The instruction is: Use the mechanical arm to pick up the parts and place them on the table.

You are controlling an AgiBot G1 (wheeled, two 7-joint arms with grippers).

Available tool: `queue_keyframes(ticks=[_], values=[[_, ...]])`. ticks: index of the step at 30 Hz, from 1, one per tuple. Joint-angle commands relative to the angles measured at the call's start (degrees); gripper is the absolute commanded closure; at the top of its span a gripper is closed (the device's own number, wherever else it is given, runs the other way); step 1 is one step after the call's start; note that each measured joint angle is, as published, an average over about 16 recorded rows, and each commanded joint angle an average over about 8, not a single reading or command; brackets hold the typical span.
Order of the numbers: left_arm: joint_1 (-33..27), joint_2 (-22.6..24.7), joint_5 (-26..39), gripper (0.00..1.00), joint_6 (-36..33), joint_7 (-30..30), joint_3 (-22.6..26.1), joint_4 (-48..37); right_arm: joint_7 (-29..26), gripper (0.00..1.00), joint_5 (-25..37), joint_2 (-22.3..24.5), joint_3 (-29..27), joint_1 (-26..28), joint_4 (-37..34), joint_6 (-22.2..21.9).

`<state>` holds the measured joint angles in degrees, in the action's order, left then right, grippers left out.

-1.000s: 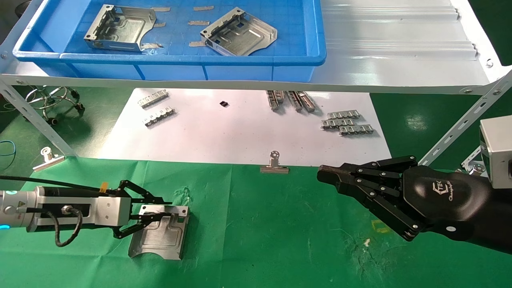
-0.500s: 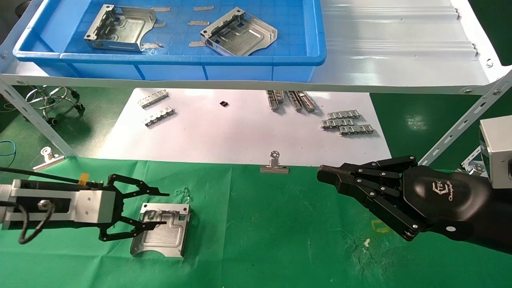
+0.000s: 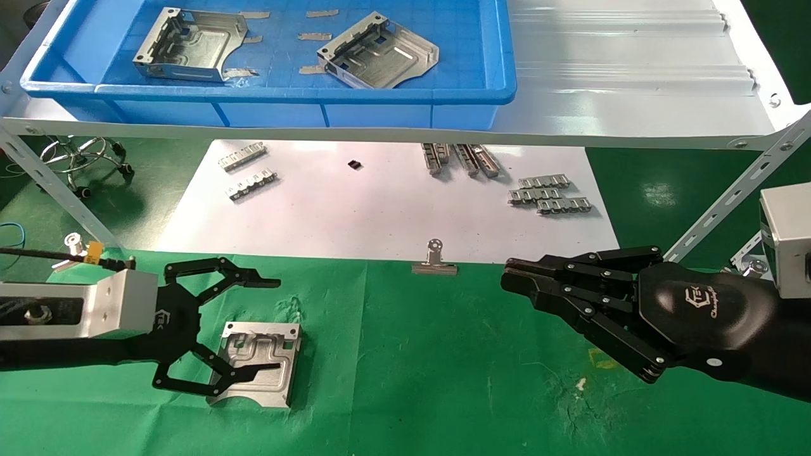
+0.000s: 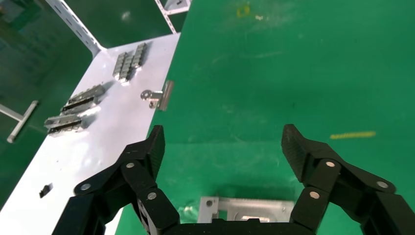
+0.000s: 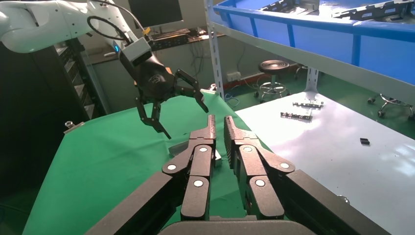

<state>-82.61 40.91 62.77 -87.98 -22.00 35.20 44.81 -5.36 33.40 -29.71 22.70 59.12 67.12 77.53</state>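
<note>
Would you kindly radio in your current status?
Left claw open above released part on green table. Right claw shut, parked. Two parts remain in blue bin.

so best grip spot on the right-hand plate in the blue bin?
Likely the upturned flange on the right-hand plate, coming from above: it stands proud of the flat body, so fingers can straddle it. The blue bin walls block a side approach. Left gripper is open; right gripper idle.

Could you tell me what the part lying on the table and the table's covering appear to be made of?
The part looks like bare stamped sheet metal: silver sheen, embossed grooves, upturned flange. The table covering seems to be green cloth, matte and wrinkled.
</note>
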Motion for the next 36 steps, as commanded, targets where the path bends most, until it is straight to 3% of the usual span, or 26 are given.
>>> queue_keyframes(ticks=[1, 36], values=[[0.8, -0.2, -0.8, 0.00, 0.1, 1.3, -0.8, 1.1, 0.0, 0.00, 0.0, 0.0, 0.0, 0.0, 0.0, 0.0], [15.5, -4.4, -15.4, 0.00, 1.7, 24.2, -14.2, 21.3, 0.0, 0.00, 0.0, 0.0, 0.0, 0.0, 0.0, 0.0]])
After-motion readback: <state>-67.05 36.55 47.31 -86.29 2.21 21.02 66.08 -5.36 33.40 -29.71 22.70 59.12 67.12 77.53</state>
